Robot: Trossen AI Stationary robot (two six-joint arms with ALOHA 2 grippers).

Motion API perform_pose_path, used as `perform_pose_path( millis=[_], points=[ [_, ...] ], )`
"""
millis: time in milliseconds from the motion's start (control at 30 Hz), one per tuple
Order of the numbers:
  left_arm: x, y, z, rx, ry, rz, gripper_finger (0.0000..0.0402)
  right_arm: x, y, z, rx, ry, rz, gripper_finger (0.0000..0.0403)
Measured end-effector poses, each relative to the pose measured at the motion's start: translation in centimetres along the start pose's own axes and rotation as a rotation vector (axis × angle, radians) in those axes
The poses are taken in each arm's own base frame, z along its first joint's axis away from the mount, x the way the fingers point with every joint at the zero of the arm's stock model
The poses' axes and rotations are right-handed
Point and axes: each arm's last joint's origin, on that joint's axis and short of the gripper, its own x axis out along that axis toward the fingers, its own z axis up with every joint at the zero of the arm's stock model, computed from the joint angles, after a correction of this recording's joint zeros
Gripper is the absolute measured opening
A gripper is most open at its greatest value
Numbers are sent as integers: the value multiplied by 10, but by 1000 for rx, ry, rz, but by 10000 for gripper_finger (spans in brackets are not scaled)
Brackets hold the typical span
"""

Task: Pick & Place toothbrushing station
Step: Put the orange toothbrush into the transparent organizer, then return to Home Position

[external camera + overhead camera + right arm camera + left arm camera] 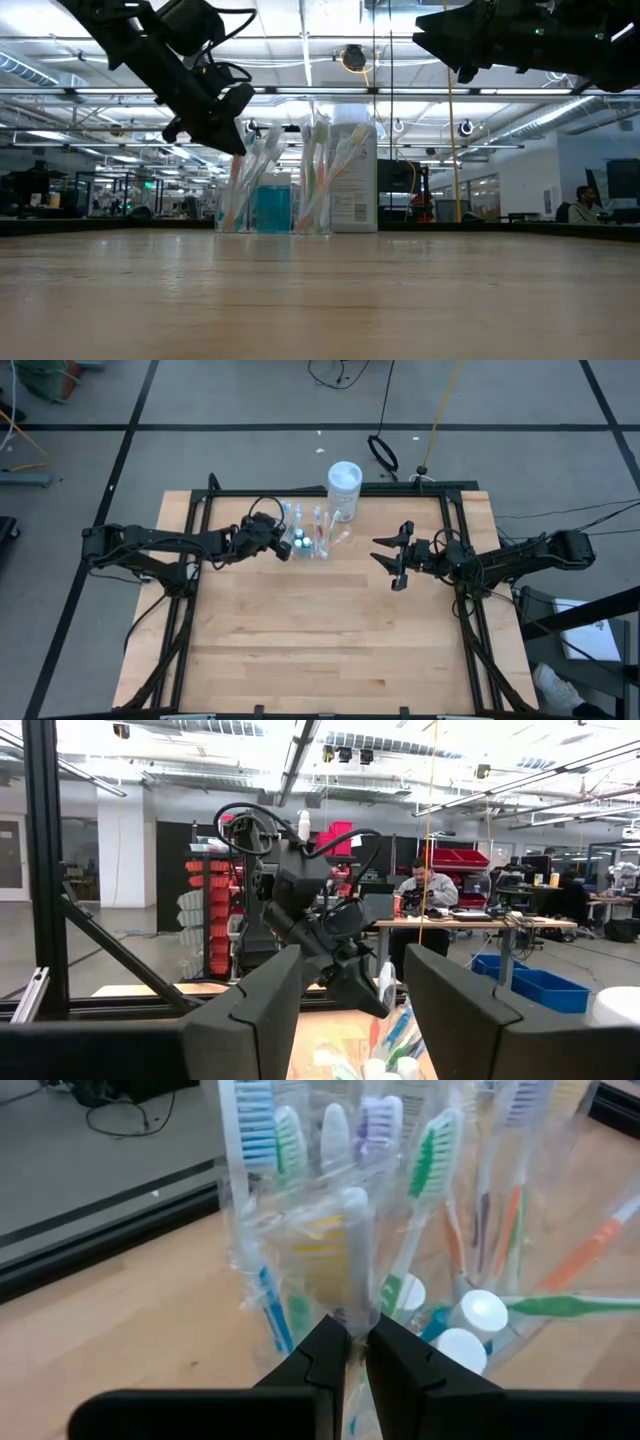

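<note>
**Left claw at the brush heads**

Toothbrushing station [308, 532] upright at the desk's [320, 650] far edge, just beside a white tub [344, 490]. Brushes pointing up, slightly splayed; long axis vertical. Left claw [347, 1370] nearly closed on a wrapped toothbrush. Right claw [397, 558] open, well apart, aloft. Probably the release step; next, let go and back away.

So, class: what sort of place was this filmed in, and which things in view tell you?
Most likely a robotics lab or workshop in an open industrial hall. A wooden table carries two robot arms on a black frame, cables trail over the floor, and people sit at desks beside red parts bins.
</note>
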Motion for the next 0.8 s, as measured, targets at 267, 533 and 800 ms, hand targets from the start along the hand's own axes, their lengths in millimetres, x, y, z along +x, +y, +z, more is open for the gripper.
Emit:
perform_pose_path(
  millis=[267, 533, 800],
  points=[
    [0, 0, -1, 8, 21, -18, 38, 0, 1, -9, -10, 90, 11, 171],
    [0, 2, -5, 43, 61, -7, 108, -2, 1, -19, 4, 201, 15, 171],
    [-33, 1, 22, 163, 58, -52, 177, -13, -1, 0, -54, 170, 22, 134]
  ],
)
